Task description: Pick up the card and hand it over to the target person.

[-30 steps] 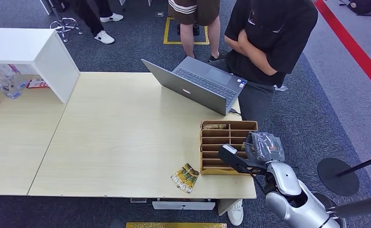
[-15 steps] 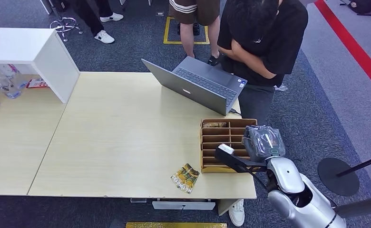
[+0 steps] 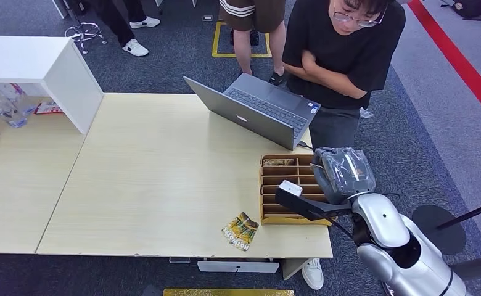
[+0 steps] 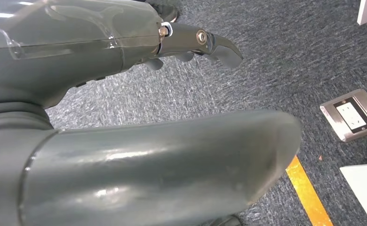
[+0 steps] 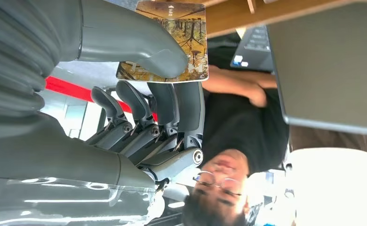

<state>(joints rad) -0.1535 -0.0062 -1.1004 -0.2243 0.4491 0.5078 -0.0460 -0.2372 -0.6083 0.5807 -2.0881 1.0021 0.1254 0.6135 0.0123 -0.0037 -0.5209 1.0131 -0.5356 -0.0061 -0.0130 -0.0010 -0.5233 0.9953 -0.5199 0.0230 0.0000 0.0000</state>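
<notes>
My right hand [image 3: 343, 174] hovers over the right side of the wooden divider box [image 3: 287, 185] near the table's front right corner. In the right wrist view this hand [image 5: 139, 94] pinches a picture card [image 5: 191, 28] between the thumb and the fingers, and the card points toward the person. The person in a black shirt [image 3: 349, 55] stands just beyond the box with arms folded, looking down. A second, yellow-green card [image 3: 240, 231] lies flat on the table left of the box. My left hand [image 4: 139, 47] hangs over grey carpet with nothing in it.
An open grey laptop [image 3: 256, 111] sits on the table behind the box. A white cabinet [image 3: 34, 65] and bottles [image 3: 0, 102] stand at the far left. Another person's legs [image 3: 250, 24] are behind the table. A round stand base [image 3: 438, 229] is on the floor at the right.
My right hand has risen a little and moved away from the table's front edge, toward the person. The person has lifted the head and straightened up.
</notes>
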